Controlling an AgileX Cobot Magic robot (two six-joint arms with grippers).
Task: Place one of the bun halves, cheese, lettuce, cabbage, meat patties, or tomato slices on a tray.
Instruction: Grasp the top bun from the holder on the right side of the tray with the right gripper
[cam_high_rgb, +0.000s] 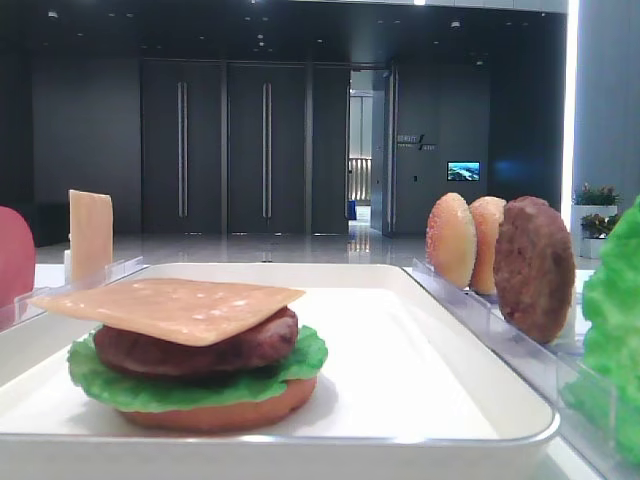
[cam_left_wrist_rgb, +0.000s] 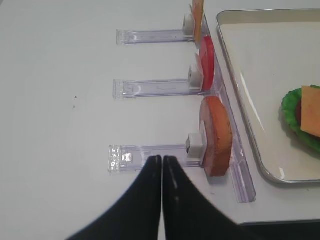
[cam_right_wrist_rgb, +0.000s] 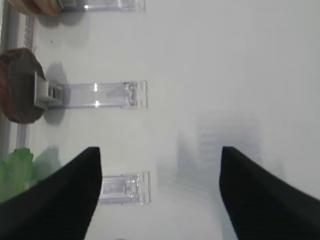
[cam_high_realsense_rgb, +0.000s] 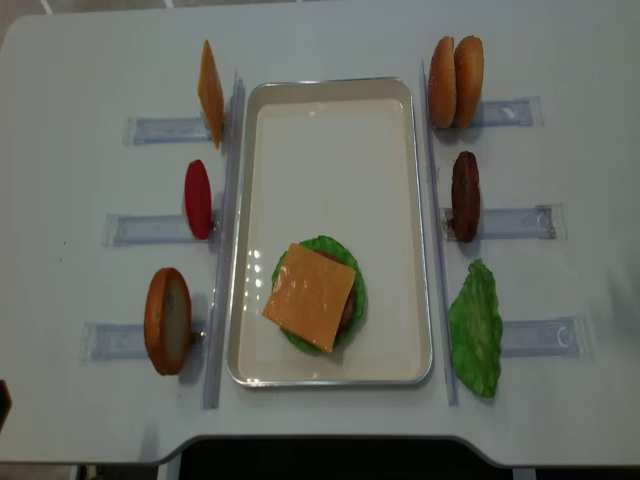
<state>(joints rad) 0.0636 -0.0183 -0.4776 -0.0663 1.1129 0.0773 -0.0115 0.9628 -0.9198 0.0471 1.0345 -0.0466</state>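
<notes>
White worktop (cam_high_realsense_rgb: 330, 420), tray (cam_high_realsense_rgb: 330, 100) mid-build: bun base, lettuce, patty, cheese (cam_high_realsense_rgb: 310, 297) stacked.
Right tool (cam_right_wrist_rgb: 160, 195) spread, empty; left tool (cam_left_wrist_rgb: 162, 165) pressed together. Likely next: tomato slice (cam_high_realsense_rgb: 198, 199) or domed bun (cam_high_realsense_rgb: 456, 80).

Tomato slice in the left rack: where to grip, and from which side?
The tomato slice stands on edge in its clear rack. Probably come from straight above and pinch its two flat faces near the exposed top rim; the rack's pusher block crowds the lower part.

Tray (cam_high_realsense_rgb: 330, 100) upper half bare; stacked burger (cam_high_realsense_rgb: 318, 296) fills lower half; upright food racks flank both sides
</notes>
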